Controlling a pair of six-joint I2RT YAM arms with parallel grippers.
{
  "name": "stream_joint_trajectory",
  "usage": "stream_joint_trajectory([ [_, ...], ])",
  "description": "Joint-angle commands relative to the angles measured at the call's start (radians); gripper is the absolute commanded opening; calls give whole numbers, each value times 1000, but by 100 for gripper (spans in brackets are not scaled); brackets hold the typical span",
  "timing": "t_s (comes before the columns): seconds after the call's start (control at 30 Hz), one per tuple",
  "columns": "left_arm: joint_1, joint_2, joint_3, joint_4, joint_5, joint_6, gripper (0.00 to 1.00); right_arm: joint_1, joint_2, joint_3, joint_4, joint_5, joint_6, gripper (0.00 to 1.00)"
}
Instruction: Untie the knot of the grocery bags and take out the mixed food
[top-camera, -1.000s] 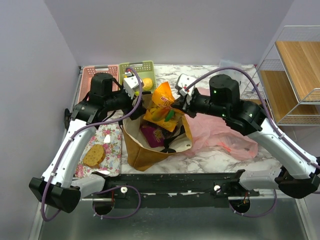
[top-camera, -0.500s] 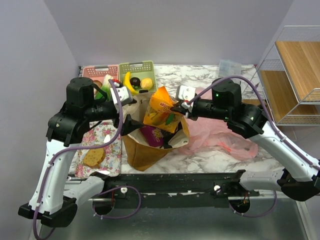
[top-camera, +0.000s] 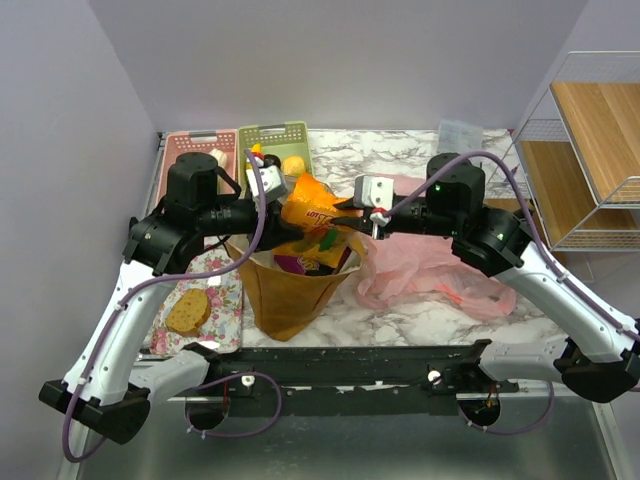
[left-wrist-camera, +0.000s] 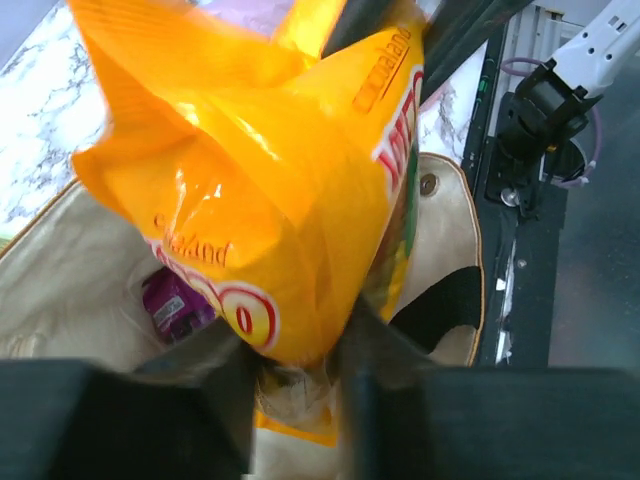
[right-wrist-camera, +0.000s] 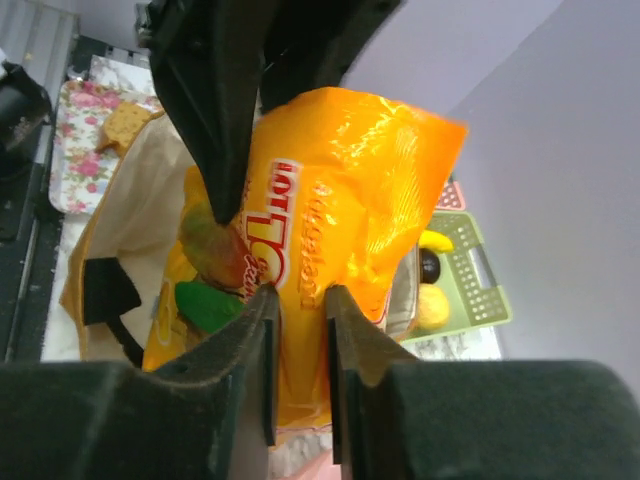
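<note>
The left tool (left-wrist-camera: 300, 375) has swung back in and now pinches the lower edge of the orange snack packet (left-wrist-camera: 270, 190); the right tool (right-wrist-camera: 298, 320), pressed nearly together, grips its far side. This is likely a hand-over, above the mouth of the yellow tote (top-camera: 295, 290), where a purple packet (left-wrist-camera: 170, 300) waits below the tools. Behind the right tool the pink bag (top-camera: 440, 270) lies on the marbled worktop (top-camera: 420, 320); beyond both, the green basket (top-camera: 285, 140) and pale wall (top-camera: 350, 60)

2 arms, viewed from above. Left arm (top-camera: 118, 322) and right arm (top-camera: 562, 292): white tubular links between bulky black joint housings; black bases (top-camera: 85, 408) at 7 and 5 o'clock. 1 lilac cable (top-camera: 497, 160) looped along each. White camera block (top-camera: 376, 189) at each wrist; small green light (top-camera: 434, 186) on right housing. Fingers (right-wrist-camera: 225, 400) matt black.
</note>
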Motion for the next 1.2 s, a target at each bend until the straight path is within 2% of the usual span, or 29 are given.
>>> stream_joint_trajectory([
  [0.0, -15, -84, -119, 154, -35, -19, 5, 7, 13, 106, 110, 32, 120, 44],
  [0.03, -15, -106, -145, 201, -70, -23, 0, 6, 27, 136, 77, 55, 161, 57],
  [0.1, -18, -141, -186, 275, -135, -26, 0, 6, 60, 211, 6, 86, 211, 76],
  [0.13, -18, -154, -195, 304, -160, -28, 0, 7, 80, 254, -31, 91, 227, 81],
  [0.3, -27, -177, -214, 407, -257, -8, 0, 6, 194, 449, -229, 91, 282, 85],
  [0.5, -77, -192, -227, 450, -292, 76, 0, 7, 265, 542, -344, 55, 266, 85],
  [0.63, -141, -208, -249, 455, -360, 160, 0, 6, 294, 553, -336, 71, 261, 78],
  [0.7, -154, -205, -251, 453, -395, 156, 0, 6, 306, 564, -329, 76, 260, 73],
  [0.77, -157, -208, -254, 453, -383, 160, 0, 7, 317, 568, -331, 91, 246, 73],
  [0.87, -164, -212, -258, 455, -374, 174, 0, 7, 325, 562, -331, 107, 219, 80],
  [0.9, -163, -211, -257, 457, -371, 175, 0, 6, 331, 568, -348, 98, 205, 73],
  [0.97, -162, -206, -252, 458, -374, 173, 0, 6, 349, 590, -399, 64, 179, 52],
  [1.03, -163, -199, -246, 462, -385, 158, 0, 7, 361, 606, -441, 37, 167, 41],
  [1.1, -162, -200, -243, 466, -378, 143, 0, 6, 376, 622, -488, 24, 147, 38],
  [1.17, -164, -205, -242, 459, -343, 148, 0, 7, 404, 656, -538, 41, 141, 42],
])
